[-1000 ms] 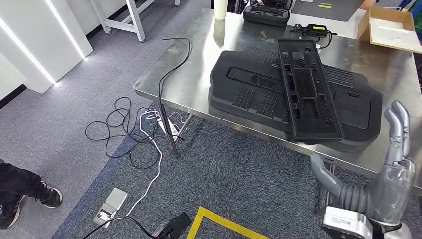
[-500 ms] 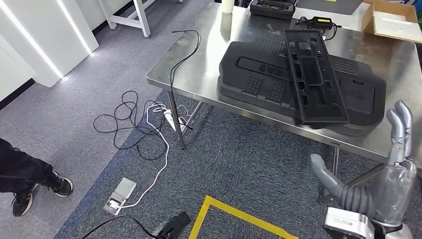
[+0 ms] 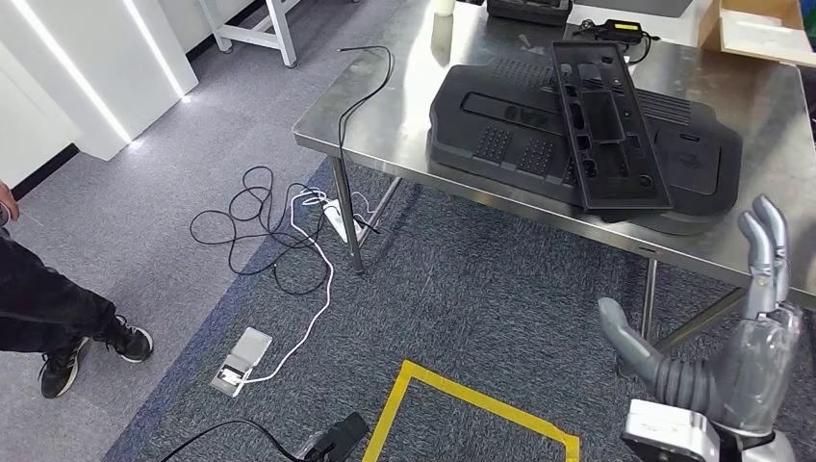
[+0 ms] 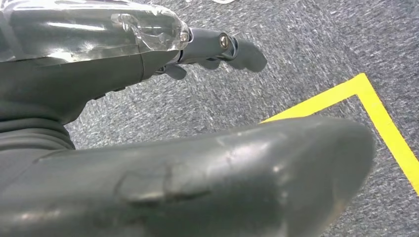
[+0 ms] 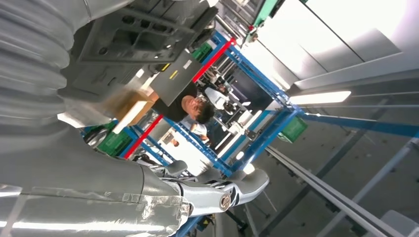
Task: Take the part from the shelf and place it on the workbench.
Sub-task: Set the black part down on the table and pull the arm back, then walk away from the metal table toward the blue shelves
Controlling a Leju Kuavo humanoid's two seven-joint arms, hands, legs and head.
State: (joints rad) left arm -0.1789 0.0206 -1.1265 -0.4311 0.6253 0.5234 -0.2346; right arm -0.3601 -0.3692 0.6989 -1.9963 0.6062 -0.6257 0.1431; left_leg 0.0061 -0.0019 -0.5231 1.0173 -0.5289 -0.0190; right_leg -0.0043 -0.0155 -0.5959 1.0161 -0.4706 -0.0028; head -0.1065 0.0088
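A person's legs (image 3: 43, 313) stand at the far left, cables (image 3: 279, 226) trail on the carpet, the long black part (image 3: 606, 125) lies atop a black moulded panel (image 3: 500, 125) on the steel workbench (image 3: 385, 125), and the right hand (image 3: 746, 356) hovers empty, fingers apart, while the left hand (image 4: 148, 44) hangs empty over the carpet, its finger spread unclear.

Whole view has shifted: camera moved, bench (image 3: 404, 125) now further up-right in frame. Person's leg (image 3: 43, 308) further into frame at left, prob. stepping closer.

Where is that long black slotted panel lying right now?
In the head view, the long black slotted panel lies atop the large black moulded cover on the steel workbench, upper right.
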